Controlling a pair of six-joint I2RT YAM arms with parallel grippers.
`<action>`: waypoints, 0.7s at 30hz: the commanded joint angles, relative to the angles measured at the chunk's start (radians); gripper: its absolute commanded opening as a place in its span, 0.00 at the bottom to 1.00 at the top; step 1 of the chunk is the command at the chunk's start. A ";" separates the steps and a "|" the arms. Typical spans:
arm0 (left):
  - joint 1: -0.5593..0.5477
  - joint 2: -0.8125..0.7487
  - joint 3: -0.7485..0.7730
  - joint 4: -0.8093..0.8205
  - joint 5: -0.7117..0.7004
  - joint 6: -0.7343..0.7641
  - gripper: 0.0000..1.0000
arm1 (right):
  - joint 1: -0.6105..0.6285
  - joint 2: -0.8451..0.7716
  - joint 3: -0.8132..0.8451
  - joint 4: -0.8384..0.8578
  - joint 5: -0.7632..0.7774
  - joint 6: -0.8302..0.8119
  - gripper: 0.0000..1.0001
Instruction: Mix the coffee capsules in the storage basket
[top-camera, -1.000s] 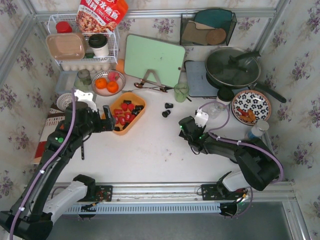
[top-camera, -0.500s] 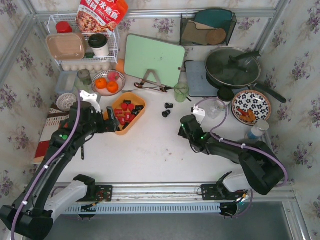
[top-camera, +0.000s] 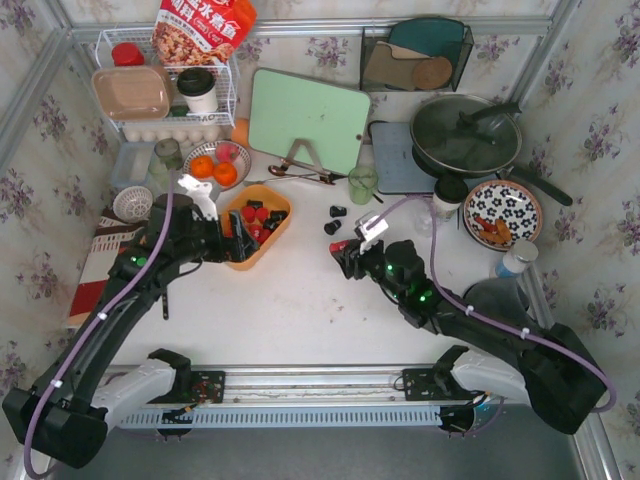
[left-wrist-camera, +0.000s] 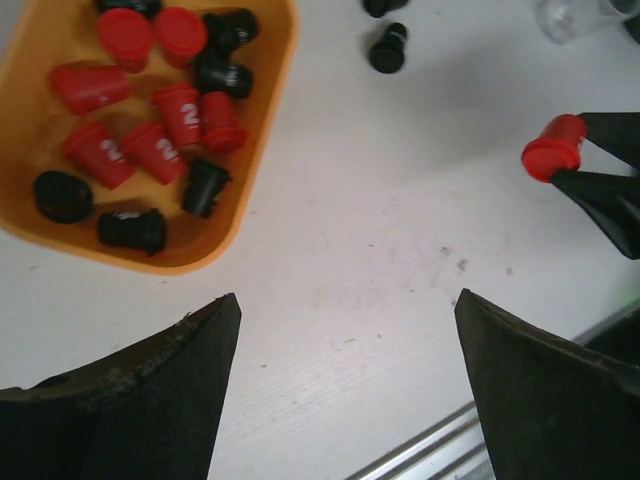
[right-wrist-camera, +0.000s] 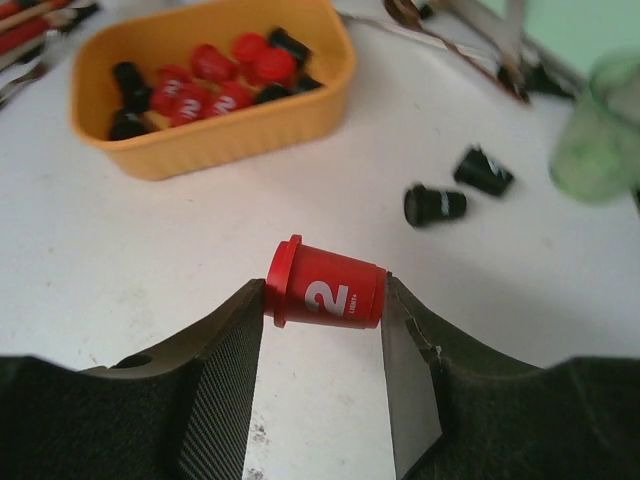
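Note:
The orange-yellow storage basket (top-camera: 268, 245) sits left of centre with several red and black coffee capsules (top-camera: 258, 218) in it. The left wrist view shows its rim (left-wrist-camera: 270, 140) and capsules (left-wrist-camera: 180, 115), the right wrist view its wall (right-wrist-camera: 230, 145). My right gripper (top-camera: 343, 250) is shut on a red capsule (right-wrist-camera: 325, 292) marked "2", held sideways above the table right of the basket. Two black capsules (top-camera: 338, 211) (top-camera: 331, 227) lie loose on the table beyond it. My left gripper (top-camera: 238, 240) hangs open and empty (left-wrist-camera: 347, 298) at the basket's near edge.
A green cutting board (top-camera: 308, 118) leans at the back, with a spoon (top-camera: 300, 175) and a green cup (top-camera: 362, 183) before it. A bowl of oranges (top-camera: 215, 166) stands behind the basket. A pan (top-camera: 465, 135) and a patterned plate (top-camera: 503, 213) are at the right.
My right gripper has moved left towards the basket with the red capsule between its fingers. My left gripper has shifted right, up to the basket's near edge.

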 joint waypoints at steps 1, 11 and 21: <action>-0.039 0.035 0.021 0.069 0.106 0.006 0.90 | 0.014 -0.052 -0.041 0.188 -0.170 -0.283 0.22; -0.264 0.123 0.042 0.180 0.090 0.083 0.77 | 0.091 -0.108 -0.164 0.413 -0.335 -0.640 0.38; -0.391 0.227 0.078 0.286 0.066 0.063 0.74 | 0.162 -0.134 -0.164 0.359 -0.291 -0.723 0.35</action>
